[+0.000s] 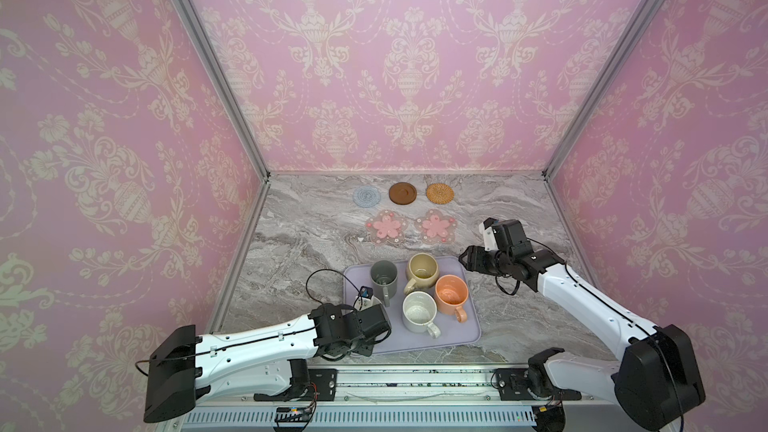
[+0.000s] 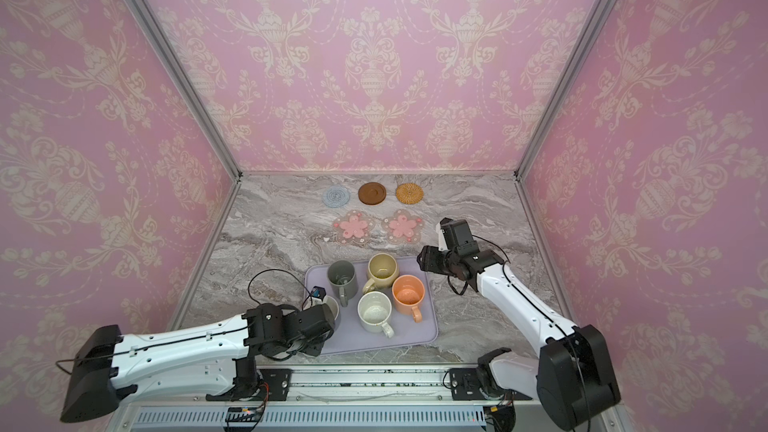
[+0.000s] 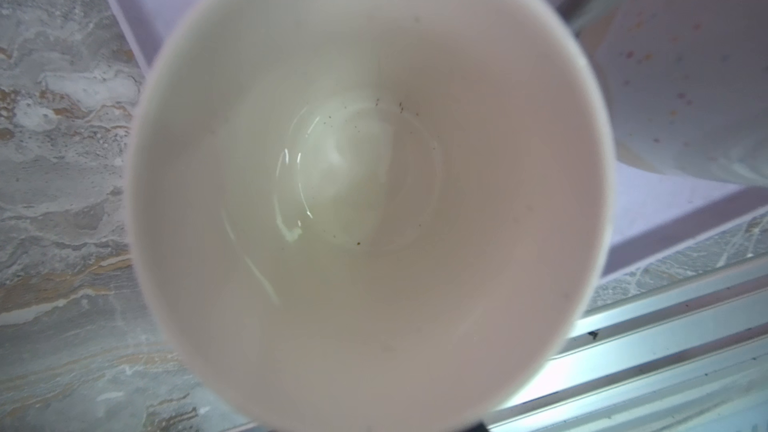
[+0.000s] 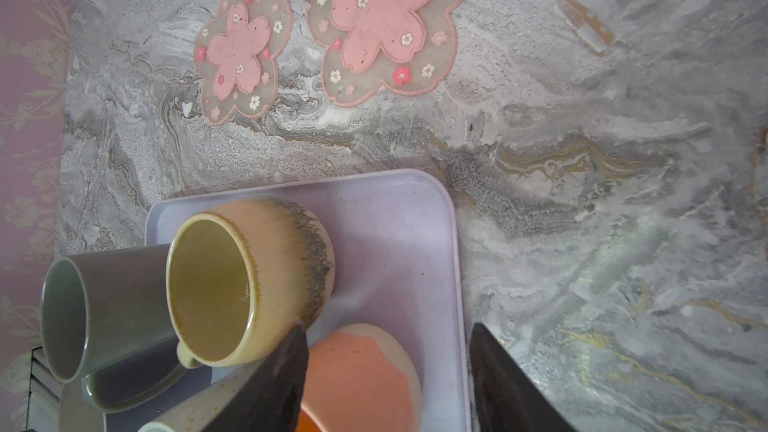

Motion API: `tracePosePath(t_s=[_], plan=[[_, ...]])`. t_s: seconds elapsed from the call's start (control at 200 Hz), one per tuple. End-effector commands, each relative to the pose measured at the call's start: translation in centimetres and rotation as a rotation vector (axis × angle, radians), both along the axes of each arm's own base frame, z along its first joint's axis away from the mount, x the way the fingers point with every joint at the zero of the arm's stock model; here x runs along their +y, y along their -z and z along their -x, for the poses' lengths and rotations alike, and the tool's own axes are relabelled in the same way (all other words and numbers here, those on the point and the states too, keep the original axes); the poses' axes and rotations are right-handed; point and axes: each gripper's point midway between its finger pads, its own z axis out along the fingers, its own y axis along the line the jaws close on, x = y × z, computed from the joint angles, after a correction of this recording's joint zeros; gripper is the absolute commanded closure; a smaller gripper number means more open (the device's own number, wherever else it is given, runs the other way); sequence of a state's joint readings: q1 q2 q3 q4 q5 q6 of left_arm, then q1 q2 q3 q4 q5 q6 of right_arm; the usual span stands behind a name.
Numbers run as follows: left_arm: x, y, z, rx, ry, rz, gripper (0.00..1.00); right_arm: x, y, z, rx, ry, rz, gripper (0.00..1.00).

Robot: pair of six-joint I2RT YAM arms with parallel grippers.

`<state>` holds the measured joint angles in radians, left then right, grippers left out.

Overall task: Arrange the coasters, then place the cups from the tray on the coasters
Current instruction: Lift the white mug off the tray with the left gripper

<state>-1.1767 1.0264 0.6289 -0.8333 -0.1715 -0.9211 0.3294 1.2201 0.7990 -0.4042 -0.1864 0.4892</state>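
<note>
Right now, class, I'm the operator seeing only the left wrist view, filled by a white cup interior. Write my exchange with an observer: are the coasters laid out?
Observer: Yes, all five lie bare beyond the tray: blue coaster, brown coaster and rattan coaster at the back, two pink flower coasters nearer.
Operator: Other cups?
Observer: The grey cup, beige cup and orange cup stand upright on the tray.
Operator: The right gripper?
Observer: Its fingers are open and empty, straddling the tray's right edge near the orange cup.
</note>
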Motion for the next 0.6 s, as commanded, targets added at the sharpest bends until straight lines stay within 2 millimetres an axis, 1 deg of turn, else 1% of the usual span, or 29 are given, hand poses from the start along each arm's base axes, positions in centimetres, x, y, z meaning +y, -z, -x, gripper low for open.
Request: tracePosePath(t_s=[0.0,0.08,0.13,0.205,0.255,0.35,0.43,0.52,0.595], plan=[[0.87,0.03,-0.76,-0.042,-0.028,-0.014,0.71,0.44,-0.36,0.13,-0.014,-0.031,-0.002,0.36],[0.98,0.19,-0.71,-0.039,-0.024,-0.023,0.8,0.52,-0.41,0.14,-0.016,-0.032,-0.005,0.36],[0.96,0.32,-0.68,-0.035,-0.02,-0.029,0.8,0.51,-0.39,0.15,-0.015,-0.031,-0.005,0.36],[0.78,0.53,-0.58,-0.026,-0.009,-0.034,0.76,0.6,-0.4,0.17,-0.014,-0.032,-0.008,0.36],[0.68,0.65,-0.58,-0.021,-0.006,-0.038,0.76,0.56,-0.44,0.16,-0.016,-0.031,-0.007,0.36],[0.54,0.75,-0.72,-0.025,-0.005,-0.042,0.8,0.6,-0.62,0.12,-0.022,-0.031,-0.01,0.36],[0.41,0.8,-0.8,-0.028,-0.004,-0.041,0.87,0.67,-0.71,0.1,-0.025,-0.034,-0.01,0.36],[0.31,0.91,-0.71,-0.021,-0.002,-0.038,0.87,0.75,-0.88,0.04,-0.028,-0.037,-0.012,0.36],[0.46,0.95,-0.71,-0.02,-0.006,-0.046,0.95,0.79,-0.87,-0.02,-0.029,-0.037,-0.011,0.36]])
